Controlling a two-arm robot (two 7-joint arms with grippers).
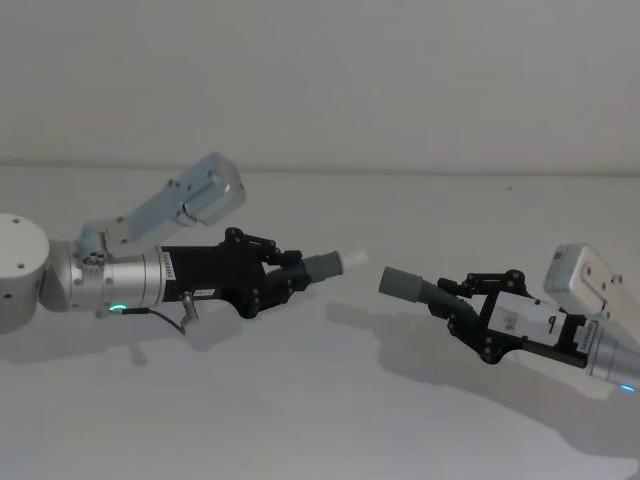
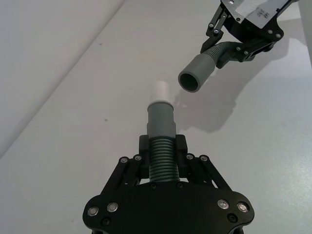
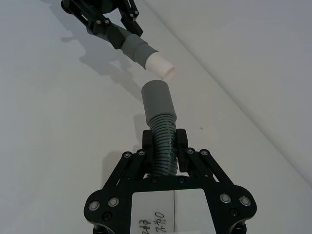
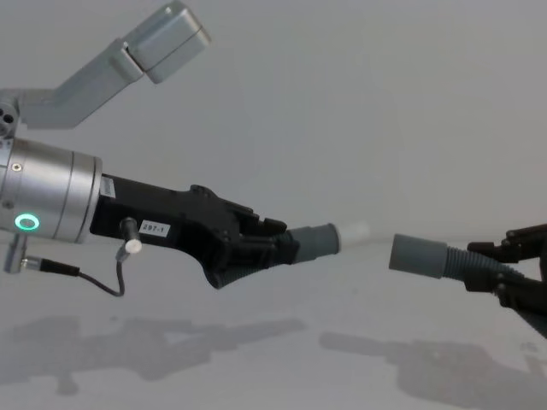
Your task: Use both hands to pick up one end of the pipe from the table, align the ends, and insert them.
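My left gripper (image 1: 285,277) is shut on the ribbed part of one pipe piece (image 1: 322,266), whose grey collar ends in a short white spigot (image 1: 352,258). My right gripper (image 1: 455,298) is shut on the other pipe piece (image 1: 405,284), which has an open grey collar. Both pieces hang above the table (image 1: 320,400), their ends facing each other across a small gap. In the left wrist view the spigot (image 2: 160,90) points toward the open collar (image 2: 197,73), slightly off its axis. In the chest view the spigot (image 4: 352,231) sits a little higher than the collar (image 4: 419,254).
The white table stretches around both arms, with only their shadows on it. A pale wall rises behind its far edge (image 1: 400,170). The left arm's silver wrist (image 4: 43,213) with a green ring light fills the chest view's left side.
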